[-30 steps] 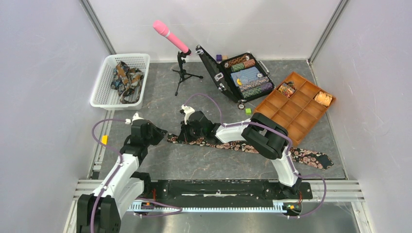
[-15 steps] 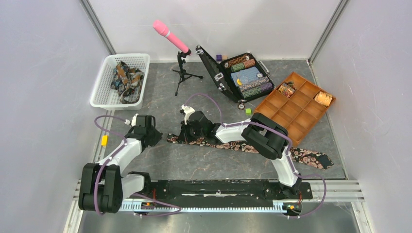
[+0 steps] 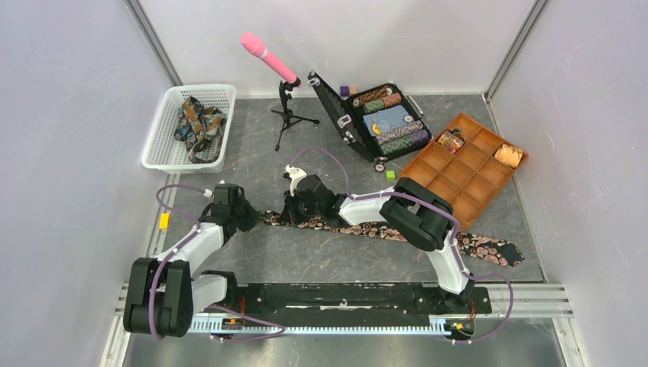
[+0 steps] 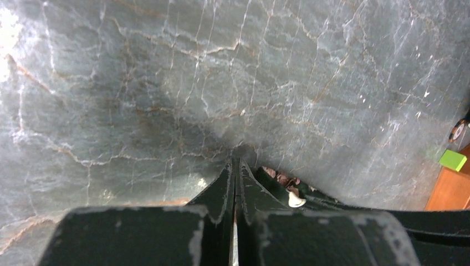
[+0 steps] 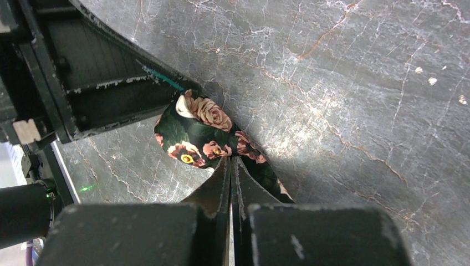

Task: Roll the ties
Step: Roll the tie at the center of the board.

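On my right wrist feed the tie is dark green, printed with pink roses and a yellow-centred bloom. The tabletop reads as grey marble, veined white and rust. I also see a pink microphone, a white basket and an orange tray.

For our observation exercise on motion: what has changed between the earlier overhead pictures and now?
The left arm folded lower, its elbow swinging back and down. The left hand, shut and empty, turned slightly but kept its place near the narrow end of the tie. The right hand stayed shut on the tie, which has not moved.
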{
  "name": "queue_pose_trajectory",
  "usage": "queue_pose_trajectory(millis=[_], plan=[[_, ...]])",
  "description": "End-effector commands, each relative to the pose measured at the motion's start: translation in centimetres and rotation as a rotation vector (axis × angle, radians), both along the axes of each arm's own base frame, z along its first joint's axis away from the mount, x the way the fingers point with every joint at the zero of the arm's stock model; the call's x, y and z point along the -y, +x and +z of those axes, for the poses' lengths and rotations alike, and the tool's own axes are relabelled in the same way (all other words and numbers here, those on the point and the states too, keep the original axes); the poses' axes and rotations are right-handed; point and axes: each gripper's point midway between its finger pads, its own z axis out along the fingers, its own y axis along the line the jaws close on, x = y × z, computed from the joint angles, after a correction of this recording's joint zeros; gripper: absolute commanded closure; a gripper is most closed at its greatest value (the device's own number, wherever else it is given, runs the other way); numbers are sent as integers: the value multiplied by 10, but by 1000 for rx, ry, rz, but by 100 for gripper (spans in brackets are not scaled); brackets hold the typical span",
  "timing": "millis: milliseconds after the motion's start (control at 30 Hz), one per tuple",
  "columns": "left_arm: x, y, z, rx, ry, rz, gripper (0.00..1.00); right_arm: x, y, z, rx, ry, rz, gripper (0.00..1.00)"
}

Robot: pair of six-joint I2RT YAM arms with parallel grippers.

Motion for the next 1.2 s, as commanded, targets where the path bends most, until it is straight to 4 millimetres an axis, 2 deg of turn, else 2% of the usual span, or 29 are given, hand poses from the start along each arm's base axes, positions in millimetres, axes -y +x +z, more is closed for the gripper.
queue_pose_trajectory(millis=[0,167,300,533,767,1167], plan=[[4,-17,-3,-15,-1,-58,98,1,3,-5,5,-7,-11,100],[2,-18,7,9,10,-57,98,2,1,-7,1,-9,-8,100],[4,-16,7,16,3,-67,98,3,1,-9,-2,-11,-9,100],[14,-5,11,68,-40,-108,98,3,1,-9,-3,-12,-12,100],[22,2,28,142,-71,-145,98,4,1,-10,-4,-12,-14,100],[40,4,45,223,-161,-208,98,4,0,-10,-7,-7,-13,100]])
